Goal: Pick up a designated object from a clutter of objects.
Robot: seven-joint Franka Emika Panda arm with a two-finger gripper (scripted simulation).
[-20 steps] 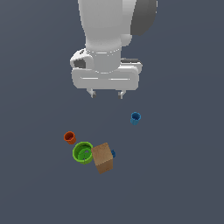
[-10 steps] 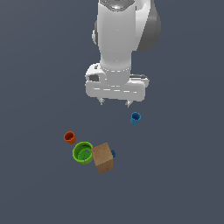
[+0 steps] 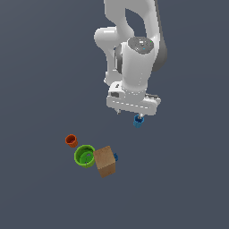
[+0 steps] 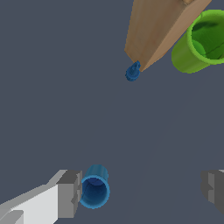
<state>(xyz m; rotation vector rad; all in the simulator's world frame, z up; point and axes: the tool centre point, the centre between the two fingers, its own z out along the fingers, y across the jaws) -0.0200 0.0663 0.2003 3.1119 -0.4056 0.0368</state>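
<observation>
The small bright-blue cup (image 3: 138, 121) stands alone on the dark floor, apart from the clutter. In the wrist view the cup (image 4: 95, 190) stands upright between the jaws, right beside one finger (image 4: 69, 194); the other finger (image 4: 214, 186) is far from it. My gripper (image 3: 129, 114) is open and empty, just above the cup and overlapping it in the exterior view; it also shows in the wrist view (image 4: 142, 190). The clutter holds an orange cup (image 3: 71, 140), a larger green cup (image 3: 84, 156) and a tan cube (image 3: 105, 161).
A second small blue item (image 3: 115, 157) sits against the tan cube's side and also shows in the wrist view (image 4: 132, 72). The cube (image 4: 159, 26) and green cup (image 4: 201, 41) lie well away from the fingers. The floor is flat dark grey.
The arm has moved toward the exterior view's right and down, so the open gripper now hangs over the lone blue cup. The objects have not moved.
</observation>
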